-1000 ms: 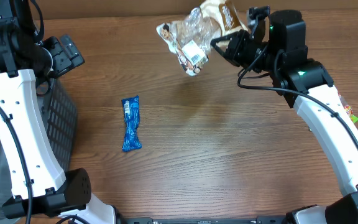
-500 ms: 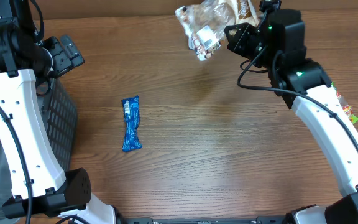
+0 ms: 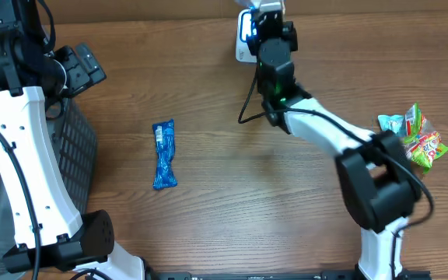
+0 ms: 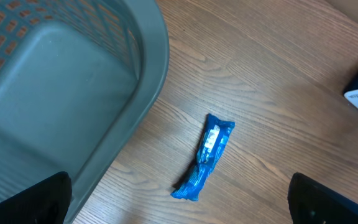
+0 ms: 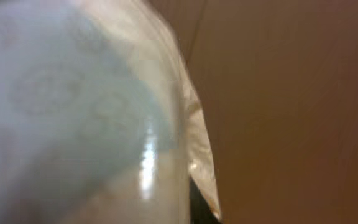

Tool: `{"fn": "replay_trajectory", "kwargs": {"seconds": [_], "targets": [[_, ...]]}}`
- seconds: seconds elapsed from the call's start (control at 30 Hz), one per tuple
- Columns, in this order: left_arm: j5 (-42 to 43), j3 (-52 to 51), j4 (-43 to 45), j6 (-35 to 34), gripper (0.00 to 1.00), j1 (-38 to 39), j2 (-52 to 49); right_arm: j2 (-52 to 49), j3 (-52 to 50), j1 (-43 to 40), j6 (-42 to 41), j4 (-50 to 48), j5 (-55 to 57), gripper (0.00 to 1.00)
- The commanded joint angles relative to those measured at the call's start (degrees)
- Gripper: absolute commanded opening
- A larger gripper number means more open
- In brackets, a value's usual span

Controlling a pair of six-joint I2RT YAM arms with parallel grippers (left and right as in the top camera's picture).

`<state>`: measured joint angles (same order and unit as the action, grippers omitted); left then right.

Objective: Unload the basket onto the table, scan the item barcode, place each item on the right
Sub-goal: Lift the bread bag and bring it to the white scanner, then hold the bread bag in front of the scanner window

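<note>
Jaws of the right gripper (image 3: 270,22) are pressed together, and we take them to be clamped on the clear plastic bag (image 5: 73,112), whose pale, crinkled film sits so close to the right wrist camera that it fills most of that blurred view, with only brown wood showing to its right. We cannot see the fingers themselves there. From overhead we find the right arm stretched across to the far edge of the table (image 3: 247,202), its wrist just beside the scanner (image 3: 245,33), a white unit with a blue glow. The bag is at that same far-edge spot but is mostly out of the picture, past its top edge, so we cannot tell which face is turned to the scanner. The left gripper (image 4: 188,200) hangs with its jaws spread wide, nothing between them; its dark fingertips (image 4: 48,199) show at the two bottom corners of the left wrist view. Below it we see a grey mesh basket (image 3: 76,155) at the left side of the table and, near it on bare wood, a blue snack wrapper (image 3: 164,154) lying flat. A green packet (image 3: 414,140) lies at the right edge, well apart from everything else.
</note>
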<state>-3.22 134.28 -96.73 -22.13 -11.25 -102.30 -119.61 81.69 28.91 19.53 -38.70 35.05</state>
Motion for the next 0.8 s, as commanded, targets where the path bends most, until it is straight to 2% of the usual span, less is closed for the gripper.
{"fn": "replay_trajectory", "kwargs": {"seconds": [0.0, 0.2, 0.47, 0.77], "targets": [[0.1, -0.1, -0.1, 0.3, 1.00, 0.0, -0.5, -3.4, 0.9, -0.5, 12.9, -6.1, -2.5, 0.04], [0.1, -0.1, -0.1, 0.3, 1.00, 0.0, -0.5, -8.4, 2.1, -3.6, 13.7, -12.7, -12.0, 0.04], [0.1, -0.1, -0.1, 0.3, 1.00, 0.0, -0.5, -12.6, 8.0, -5.8, 13.5, -11.7, -22.1, 0.04], [0.1, -0.1, -0.1, 0.3, 1.00, 0.0, -0.5, -13.4, 12.1, -5.8, 12.0, -11.3, -28.3, 0.04]]}}
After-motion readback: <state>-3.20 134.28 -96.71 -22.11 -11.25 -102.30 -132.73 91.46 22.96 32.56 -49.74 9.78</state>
